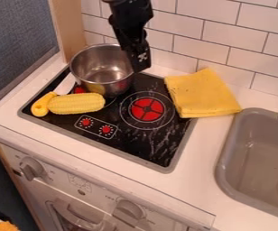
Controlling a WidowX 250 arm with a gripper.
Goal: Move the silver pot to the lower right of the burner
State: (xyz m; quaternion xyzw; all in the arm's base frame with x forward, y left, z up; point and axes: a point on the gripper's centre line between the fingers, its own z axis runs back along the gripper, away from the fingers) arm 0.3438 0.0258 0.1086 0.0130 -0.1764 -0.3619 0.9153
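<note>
Silver, stiff and likely light, the pot [99, 76] seemed slippery, best pinched at its rim; whether the gripper [141, 67] was clamped, I couldn't tell.

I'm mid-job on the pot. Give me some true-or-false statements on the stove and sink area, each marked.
The gripper is at the pot's right side. True.
The corn is inside the pot. False: the corn lies on the stove, in front of the pot.
The cloth lies in the sink. False: the cloth lies beside the sink, at the stove's right edge.
The pot is at the stove's back left. True.
</note>
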